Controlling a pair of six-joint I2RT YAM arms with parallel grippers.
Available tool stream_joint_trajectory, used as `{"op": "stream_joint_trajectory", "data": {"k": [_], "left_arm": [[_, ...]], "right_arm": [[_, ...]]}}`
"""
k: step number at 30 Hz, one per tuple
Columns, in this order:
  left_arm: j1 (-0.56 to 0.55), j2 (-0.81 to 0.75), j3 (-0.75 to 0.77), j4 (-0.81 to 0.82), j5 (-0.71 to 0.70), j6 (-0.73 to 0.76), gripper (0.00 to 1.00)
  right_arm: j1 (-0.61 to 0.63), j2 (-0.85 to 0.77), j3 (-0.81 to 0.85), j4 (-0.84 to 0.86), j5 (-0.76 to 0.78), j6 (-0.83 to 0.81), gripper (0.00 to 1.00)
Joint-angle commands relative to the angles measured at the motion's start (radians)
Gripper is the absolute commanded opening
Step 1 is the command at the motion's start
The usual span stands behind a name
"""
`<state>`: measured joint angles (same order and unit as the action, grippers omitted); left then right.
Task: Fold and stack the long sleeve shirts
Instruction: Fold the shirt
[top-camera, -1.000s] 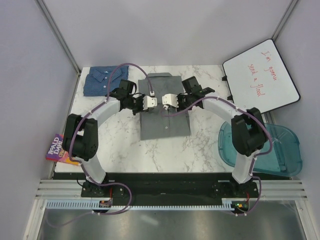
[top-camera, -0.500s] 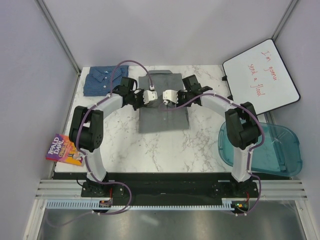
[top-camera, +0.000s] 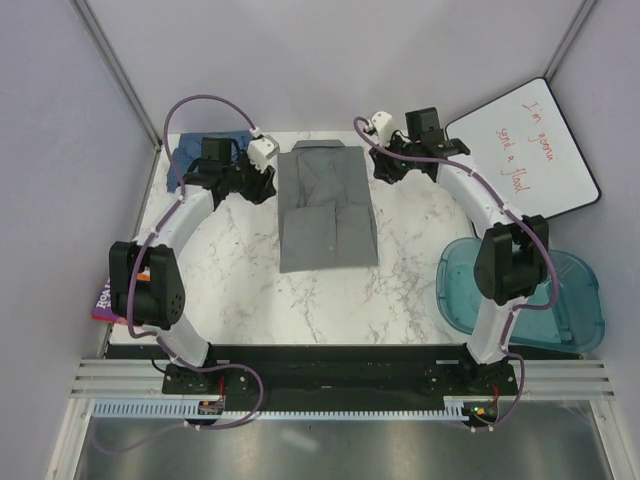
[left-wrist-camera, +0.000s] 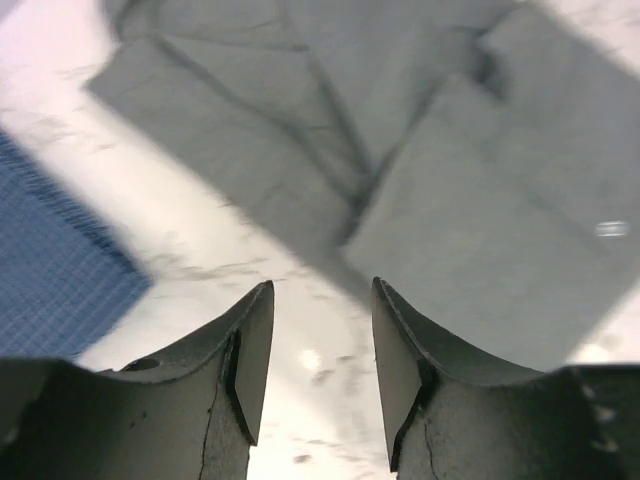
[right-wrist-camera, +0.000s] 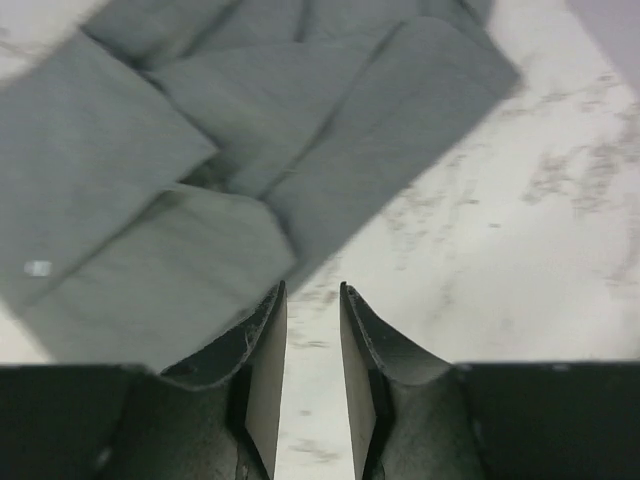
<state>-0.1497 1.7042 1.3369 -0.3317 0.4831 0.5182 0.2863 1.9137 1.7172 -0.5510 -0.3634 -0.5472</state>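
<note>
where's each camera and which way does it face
Top external: above and behind the robot, looking down on the white marble table; left arm and right arm show.
Left wrist: behind the left claw, facing the plain grey cloth shirt and blue checked cloth shirt.
Right wrist: behind the right claw, facing the grey shirt.
Shared: the grey shirt.

Even, bright light fills the overhead view, which is sharp throughout, with only faint soft shadows on the marble table (top-camera: 240, 270). Both wrist views are smeared and soft. The grey shirt (left-wrist-camera: 480, 220) lacks crisp edges, the marble washes out pale, and the dark fingers (left-wrist-camera: 250, 360) along the bottom edge look underlit.
</note>
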Motion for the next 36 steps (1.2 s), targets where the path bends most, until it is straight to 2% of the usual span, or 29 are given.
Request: {"op": "stream_joint_trajectory", "data": {"k": [1,5,8,14,20,24,27,30,32,36], "left_arm": [[-0.073,-0.043,-0.094,-0.049,0.213,-0.3,0.49],[-0.1,0.034,-0.13,-0.024,0.323,-0.467,0.47],[-0.102,0.104,-0.171,0.046,0.321,-0.627,0.47],[-0.088,0.238,-0.22,0.033,0.308,-0.656,0.45],[-0.088,0.134,-0.335,0.001,0.385,-0.701,0.41],[-0.088,-0.012,-0.438,-0.123,0.456,-0.62,0.41],[-0.087,-0.13,-0.458,-0.161,0.506,-0.546,0.42],[-0.087,-0.163,-0.426,-0.126,0.515,-0.55,0.42],[-0.085,-0.117,-0.374,-0.07,0.517,-0.595,0.42],[-0.085,0.017,-0.271,0.049,0.496,-0.675,0.47]], "right_arm": [[0.057,-0.021,-0.097,-0.096,-0.305,0.355,0.31],[0.073,0.021,-0.218,0.04,-0.387,0.501,0.3],[0.074,0.094,-0.249,0.086,-0.39,0.535,0.3],[0.073,0.211,-0.315,0.12,-0.348,0.536,0.28],[0.08,0.067,-0.537,0.181,-0.359,0.586,0.3],[0.103,-0.158,-0.675,0.114,-0.419,0.563,0.34],[0.103,-0.229,-0.639,0.028,-0.439,0.507,0.35],[0.103,-0.24,-0.605,0.084,-0.456,0.527,0.36],[0.1,-0.197,-0.565,0.114,-0.468,0.541,0.36],[0.096,0.012,-0.37,0.141,-0.493,0.546,0.36]]}}
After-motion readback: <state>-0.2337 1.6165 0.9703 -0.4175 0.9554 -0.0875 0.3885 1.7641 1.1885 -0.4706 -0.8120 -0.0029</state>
